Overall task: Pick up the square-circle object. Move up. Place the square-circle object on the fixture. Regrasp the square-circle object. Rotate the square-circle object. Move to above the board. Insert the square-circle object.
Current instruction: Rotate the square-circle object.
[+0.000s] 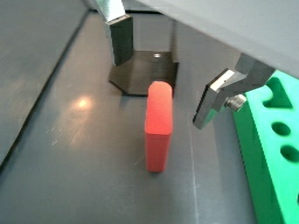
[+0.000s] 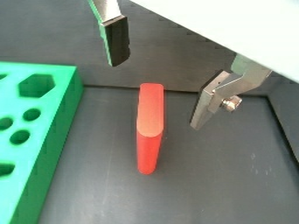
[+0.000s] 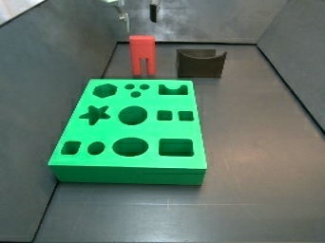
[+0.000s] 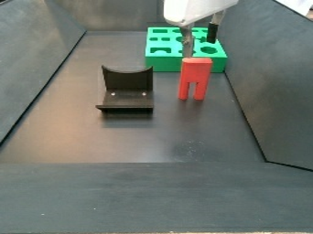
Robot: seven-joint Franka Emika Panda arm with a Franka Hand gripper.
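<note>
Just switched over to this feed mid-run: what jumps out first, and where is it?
The big bright green board fills the middle of the floor in a side view. Next is the red square-circle object, standing upright on the floor just beyond the board, with the dark fixture beside it. The gripper hangs open right above the red piece, fingers on either side and not touching it.

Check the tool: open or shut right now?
Open. In both wrist views the tool hovers above the red peg, its fingers spread apart, gripping nothing.
</note>
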